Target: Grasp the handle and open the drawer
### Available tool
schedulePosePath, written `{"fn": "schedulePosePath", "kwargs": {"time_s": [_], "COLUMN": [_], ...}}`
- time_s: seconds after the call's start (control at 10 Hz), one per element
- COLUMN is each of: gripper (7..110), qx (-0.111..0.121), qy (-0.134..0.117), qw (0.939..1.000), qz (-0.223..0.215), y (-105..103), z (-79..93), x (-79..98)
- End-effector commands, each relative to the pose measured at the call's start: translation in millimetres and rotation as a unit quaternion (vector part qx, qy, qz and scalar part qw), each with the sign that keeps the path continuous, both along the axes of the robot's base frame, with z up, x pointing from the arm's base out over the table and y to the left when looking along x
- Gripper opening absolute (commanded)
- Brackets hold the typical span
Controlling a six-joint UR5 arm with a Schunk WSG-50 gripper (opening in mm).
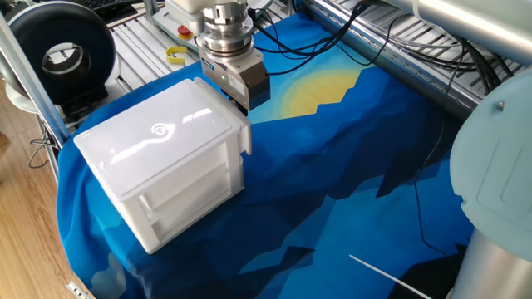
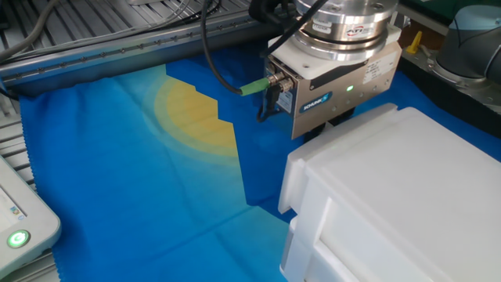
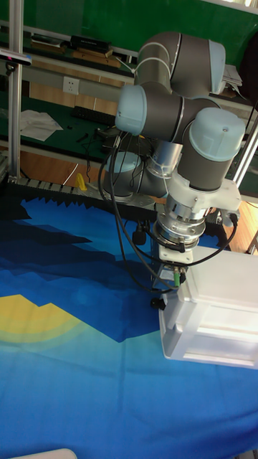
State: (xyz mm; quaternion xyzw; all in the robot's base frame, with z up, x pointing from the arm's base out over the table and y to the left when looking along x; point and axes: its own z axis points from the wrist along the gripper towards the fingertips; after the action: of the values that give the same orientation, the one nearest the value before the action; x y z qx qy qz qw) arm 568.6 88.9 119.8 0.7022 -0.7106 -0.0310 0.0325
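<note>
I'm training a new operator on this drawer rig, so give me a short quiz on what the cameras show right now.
1. True or false: the fingertips of the end effector are in plain sight beside the white cabinet.
2. What does the white cabinet stand on? A) bare metal rails B) a blue cloth with a yellow patch C) a wooden floor
3. Fill in: the small light on the end effector's body glows ____.

Key: 1 false, the cabinet hides them; 2 B; 3 green.
</note>
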Motion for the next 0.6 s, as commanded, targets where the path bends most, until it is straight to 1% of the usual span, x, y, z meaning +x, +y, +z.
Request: {"fn": "schedulePosePath", "kwargs": {"time_s": [0.0,0.5], "gripper": [7,7], "qx": [0.003,0.007], "qy": [0.0,0.002], "qw": [1.0,1.0], "qz": [0.0,0.001], "y": [-5.5,-10.5], "z": [-2.3,-4.5], "x": [1.4,0.5]}}
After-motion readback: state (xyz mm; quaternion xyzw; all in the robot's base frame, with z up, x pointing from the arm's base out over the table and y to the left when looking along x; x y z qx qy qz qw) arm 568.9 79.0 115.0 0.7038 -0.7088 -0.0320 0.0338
